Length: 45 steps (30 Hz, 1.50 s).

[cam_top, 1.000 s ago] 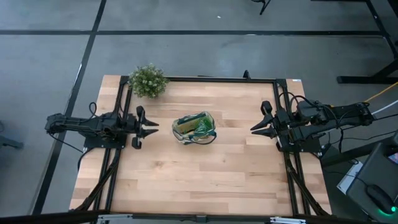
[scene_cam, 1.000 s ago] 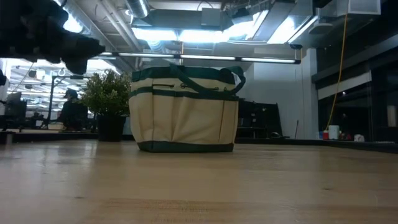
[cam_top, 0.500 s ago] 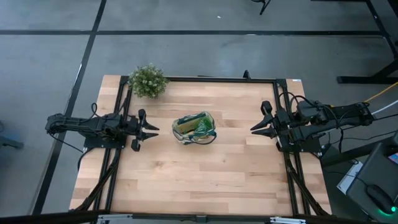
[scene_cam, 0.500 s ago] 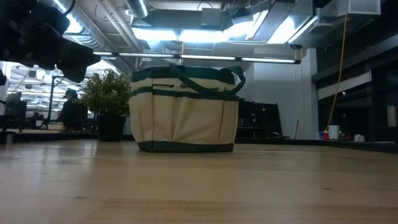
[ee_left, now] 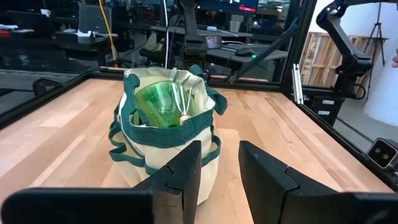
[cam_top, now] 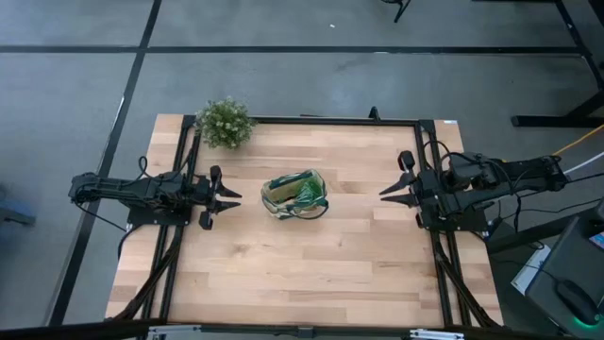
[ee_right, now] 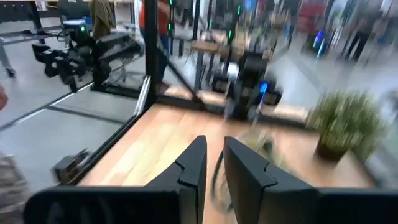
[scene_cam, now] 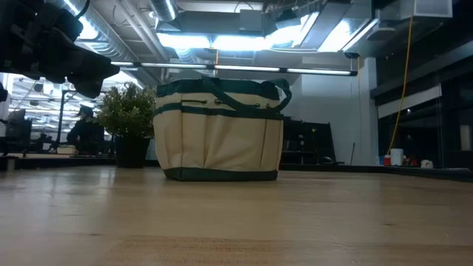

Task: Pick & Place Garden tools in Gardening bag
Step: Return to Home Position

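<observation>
1. Left gripper (cam_top: 229,195): fingers parted, nothing held. It sits at the table's left side, pointing at the bag, near it but not touching.
2. Right gripper (cam_top: 385,194): narrow gap between its fingers, empty. It sits at the right side, well apart from the bag.
3. Gardening bag (cam_top: 295,194) stands upright mid-table between the two grippers, nearer the left one.
4. Contents: a green plastic tool (ee_left: 158,102) shows in the bag's mouth with a thin pale piece beside it. Anything below the rim is hidden.
5. Progress: no loose tools on the table (cam_top: 283,274) in any view, so packing looks done. Judged remaining: just parking the arms.
6. Potted plant (cam_top: 226,123) sits at the far-left corner, apart from the bag.
</observation>
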Tool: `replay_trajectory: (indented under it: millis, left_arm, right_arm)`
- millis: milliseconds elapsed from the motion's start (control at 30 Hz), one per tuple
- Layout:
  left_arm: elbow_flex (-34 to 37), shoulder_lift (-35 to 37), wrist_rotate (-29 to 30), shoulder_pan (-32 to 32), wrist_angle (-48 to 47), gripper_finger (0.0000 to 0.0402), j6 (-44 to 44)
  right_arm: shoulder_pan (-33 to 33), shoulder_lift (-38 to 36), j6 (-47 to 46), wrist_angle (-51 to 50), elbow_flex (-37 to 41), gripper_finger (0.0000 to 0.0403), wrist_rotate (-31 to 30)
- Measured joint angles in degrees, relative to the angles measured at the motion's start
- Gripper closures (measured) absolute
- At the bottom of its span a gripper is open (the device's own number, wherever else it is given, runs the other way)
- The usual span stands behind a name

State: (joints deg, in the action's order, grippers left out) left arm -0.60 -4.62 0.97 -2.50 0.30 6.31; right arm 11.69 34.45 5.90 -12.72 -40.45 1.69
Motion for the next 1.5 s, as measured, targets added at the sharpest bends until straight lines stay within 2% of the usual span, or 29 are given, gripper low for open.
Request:
replay_trajectory:
  millis: [67, 167, 333, 467, 600, 667, 900, 1167, 1267, 1500]
  left_arm:
    - [0.0, 0.0, 0.0, 0.0, 0.0, 0.0298, 0.0]
    - [0.0, 0.0, 0.0, 0.0, 0.0, 0.03, 0.0]
    - [0.0, 0.0, 0.0, 0.0, 0.0, 0.0296, 0.0]
    - [0.0, 0.0, 0.0, 0.0, 0.0, 0.0296, 0.0]
    - [0.0, 0.0, 0.0, 0.0, 0.0, 0.0296, 0.0]
    - [0.0, 0.0, 0.0, 0.0, 0.0, 0.0296, 0.0]
    - [0.0, 0.0, 0.0, 0.0, 0.0, 0.0296, 0.0]
    - [0.0, 0.0, 0.0, 0.0, 0.0, 0.0296, 0.0]
    - [0.0, 0.0, 0.0, 0.0, 0.0, 0.0296, 0.0]
    - [0.0, 0.0, 0.0, 0.0, 0.0, 0.0296, 0.0]
  right_arm:
    - [0.1, -0.7, -3.9, -3.5, 0.1, 0.0343, 0.5]
    - [0.9, -1.1, -6.6, -1.9, 3.4, 0.0343, 2.9]
    - [2.7, -1.4, -4.8, 14.2, 13.4, 0.0343, 7.2]
    - [4.1, -1.5, -4.3, 29.7, 22.1, 0.0343, 7.4]
    - [5.1, -3.2, -3.0, 40.0, 29.0, 0.0343, 7.6]
    - [5.6, -4.9, -2.9, 41.9, 31.6, 0.0343, 7.8]
    - [6.1, -12.0, -3.5, 41.4, 35.8, 0.0343, 12.4]
    - [6.1, -20.8, -7.3, 26.6, 35.8, 0.0343, 14.0]
    - [6.1, -23.6, -7.9, 22.5, 35.8, 0.0343, 10.6]
    - [6.1, -27.6, -8.0, 13.3, 35.8, 0.0343, -2.1]
